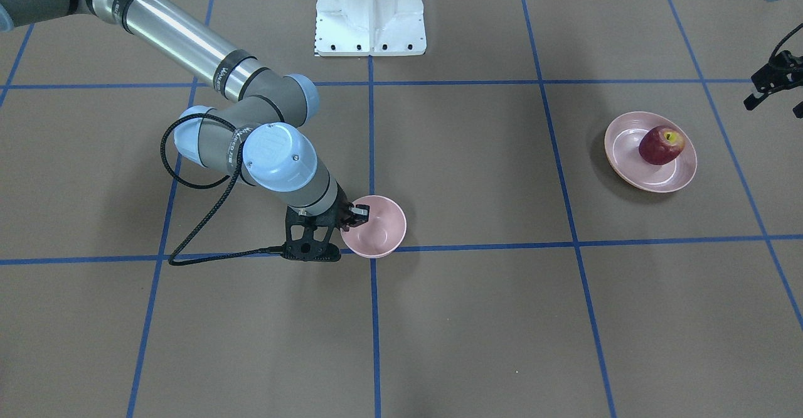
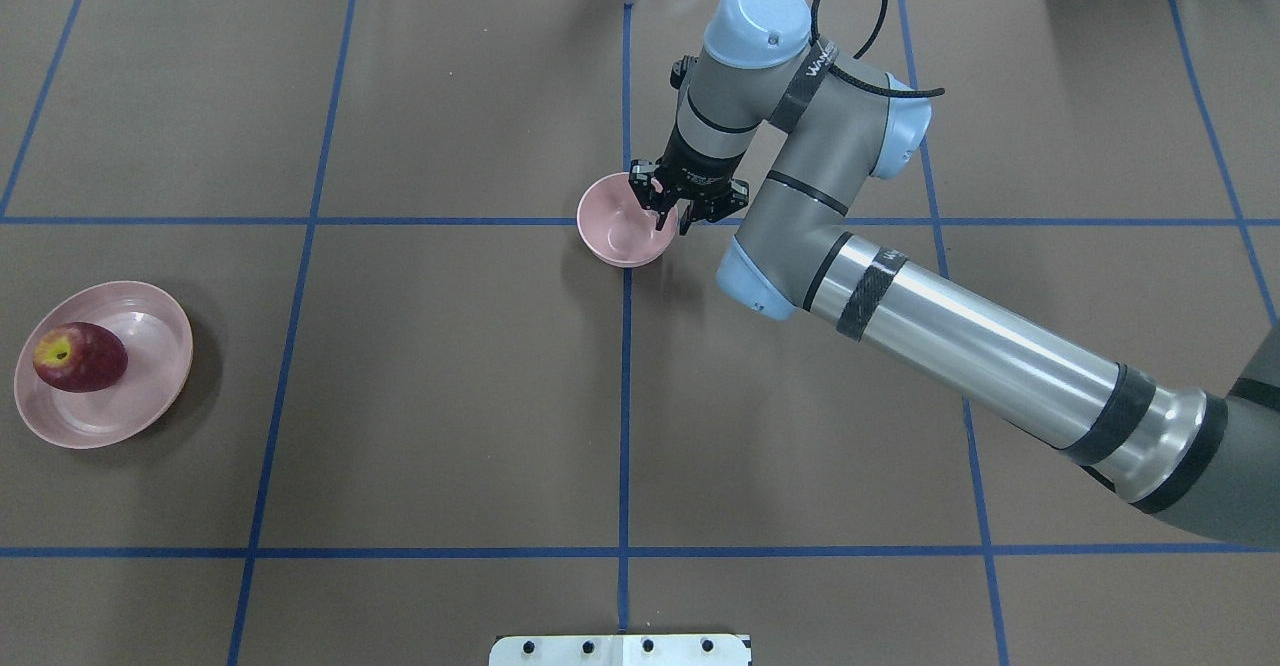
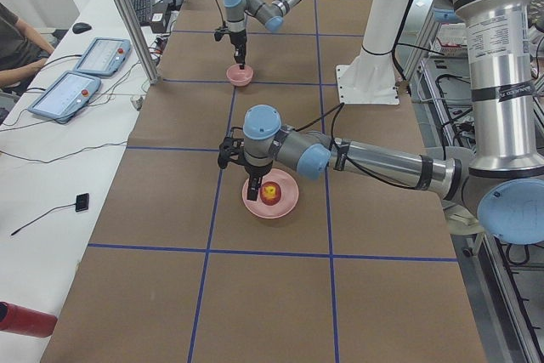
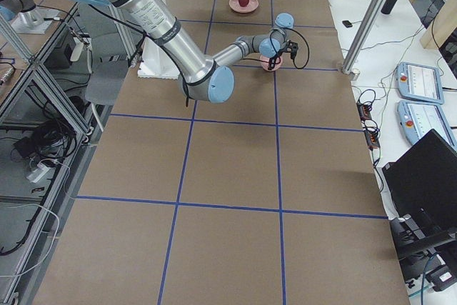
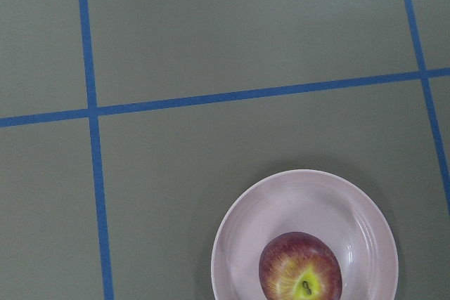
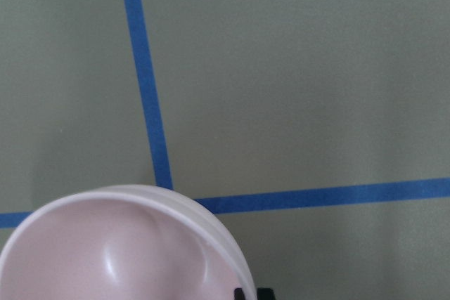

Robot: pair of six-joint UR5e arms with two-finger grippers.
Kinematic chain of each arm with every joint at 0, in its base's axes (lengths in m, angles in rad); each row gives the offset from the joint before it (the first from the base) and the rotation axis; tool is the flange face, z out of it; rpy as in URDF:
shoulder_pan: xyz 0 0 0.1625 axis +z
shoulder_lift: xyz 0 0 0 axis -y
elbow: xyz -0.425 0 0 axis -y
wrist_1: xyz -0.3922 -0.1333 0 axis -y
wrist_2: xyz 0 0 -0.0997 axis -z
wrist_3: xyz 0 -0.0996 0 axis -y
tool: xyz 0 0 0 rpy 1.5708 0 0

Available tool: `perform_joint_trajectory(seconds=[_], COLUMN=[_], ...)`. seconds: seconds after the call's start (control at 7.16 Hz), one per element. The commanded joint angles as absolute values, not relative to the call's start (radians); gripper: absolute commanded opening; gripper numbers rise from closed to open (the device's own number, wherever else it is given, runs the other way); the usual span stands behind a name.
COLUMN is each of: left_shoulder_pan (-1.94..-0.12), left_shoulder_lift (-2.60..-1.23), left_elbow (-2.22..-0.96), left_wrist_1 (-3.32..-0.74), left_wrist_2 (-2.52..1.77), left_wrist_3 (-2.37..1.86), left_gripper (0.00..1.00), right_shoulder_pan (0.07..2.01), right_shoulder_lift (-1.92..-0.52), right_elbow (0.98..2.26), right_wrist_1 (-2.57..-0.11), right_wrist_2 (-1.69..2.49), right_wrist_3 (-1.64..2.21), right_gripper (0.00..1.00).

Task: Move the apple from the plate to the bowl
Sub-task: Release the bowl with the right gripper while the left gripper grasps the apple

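Brown paper tabletop [image 1: 477, 317], blue tape lines [image 1: 374, 317]. Front: one dark red apple [image 1: 660, 145] sits on one shallow pink plate [image 1: 624, 148]; left gripper [image 1: 775, 105] near it, jaws apart. Overhead: right gripper [image 2: 672, 218] is letting go of one deep pink bowl's rim, well apart from the plate.

The left pincer [image 1: 775, 84] is cut by the front view's right edge and is out of frame overhead, but its jaws can be seen to stand apart. The left wrist view's bottom edge clips the plate [image 5: 239, 244] and the apple [image 5: 301, 272]. The right wrist view crops the bowl [image 6: 105, 251] and shows only slivers of the right pincer [image 2: 672, 220], whose grip on the rim is unclear.
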State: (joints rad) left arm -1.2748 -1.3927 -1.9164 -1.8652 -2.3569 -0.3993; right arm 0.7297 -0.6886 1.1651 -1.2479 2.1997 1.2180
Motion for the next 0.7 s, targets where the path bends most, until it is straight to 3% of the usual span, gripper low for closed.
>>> perform_joint_trajectory(seconds=[0.0, 0.14, 0.56], left_shoulder_pan=[-1.087, -1.027, -0.963], left_shoulder_lift=[-1.391, -1.391, -1.416], left_elbow=[-1.913, -1.905, -1.843], left_wrist_1=[-1.932, -1.945, -2.029], left_wrist_2=[-2.222, -2.176, -2.169], left_wrist_3=[-0.556, -0.575, -0.577], left_gripper=[0.98, 0.98, 0.98], right_shoulder_pan=[0.778, 0.796, 0.784], right_shoulder_lift=[-0.809, -0.869, -0.880], right_elbow=[1.329, 1.397, 1.402], right_wrist_1=[-1.256, -1.258, -1.258], right_wrist_2=[2.253, 2.259, 2.238], right_wrist_3=[1.212, 1.210, 1.210], right_gripper=[1.00, 1.00, 1.00])
